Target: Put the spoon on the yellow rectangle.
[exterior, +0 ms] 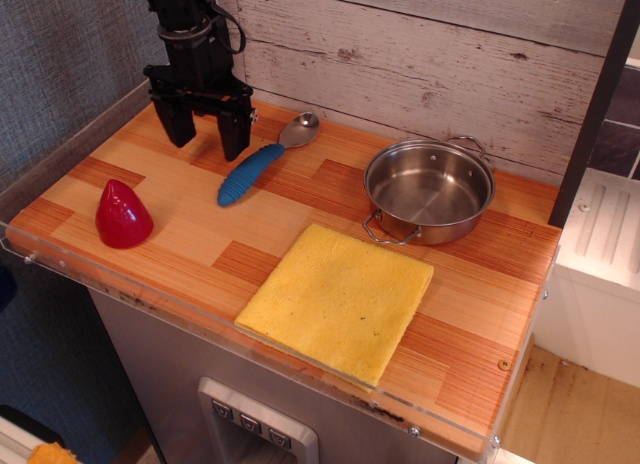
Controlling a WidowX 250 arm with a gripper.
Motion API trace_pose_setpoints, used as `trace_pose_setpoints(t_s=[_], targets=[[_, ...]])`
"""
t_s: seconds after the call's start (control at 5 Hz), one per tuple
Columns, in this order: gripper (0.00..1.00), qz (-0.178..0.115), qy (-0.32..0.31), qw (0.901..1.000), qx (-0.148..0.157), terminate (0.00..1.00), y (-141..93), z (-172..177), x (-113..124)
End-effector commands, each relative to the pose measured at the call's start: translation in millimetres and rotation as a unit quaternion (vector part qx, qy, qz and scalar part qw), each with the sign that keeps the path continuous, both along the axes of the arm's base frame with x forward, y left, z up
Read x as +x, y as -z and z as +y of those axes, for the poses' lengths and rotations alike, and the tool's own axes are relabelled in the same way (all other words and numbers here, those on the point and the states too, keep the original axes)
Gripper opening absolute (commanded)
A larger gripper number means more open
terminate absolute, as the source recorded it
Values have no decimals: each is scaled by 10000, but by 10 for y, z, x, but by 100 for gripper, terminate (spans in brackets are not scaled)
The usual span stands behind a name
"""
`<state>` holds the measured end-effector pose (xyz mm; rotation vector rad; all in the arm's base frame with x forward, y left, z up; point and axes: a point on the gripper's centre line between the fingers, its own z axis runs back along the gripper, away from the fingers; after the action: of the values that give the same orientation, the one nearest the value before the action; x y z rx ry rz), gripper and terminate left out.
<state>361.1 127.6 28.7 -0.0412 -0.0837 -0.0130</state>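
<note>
Spoon (262, 161) lies on worktop (180, 234) nr back wall, just right of open, empty tool (204, 134) (jaws apart); yellow rectangle (338, 299) sits well apart at front, by steel pot (429, 190).

The light is bright and even. The shiny pot (429, 191), far to the side of the pincer (206, 136), has white glints on its rim. Soft dark shadows sit under the pincer. Everything looks sharp, with no blur.
</note>
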Motion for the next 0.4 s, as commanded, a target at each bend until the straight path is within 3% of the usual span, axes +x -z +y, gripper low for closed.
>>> trace_pose_setpoints(t_s=[0.0,0.2], targets=[[100,-575,34,9983,129,0,-388,-142,73],[100,-875,-356,9954,149,0,-604,-29,14]])
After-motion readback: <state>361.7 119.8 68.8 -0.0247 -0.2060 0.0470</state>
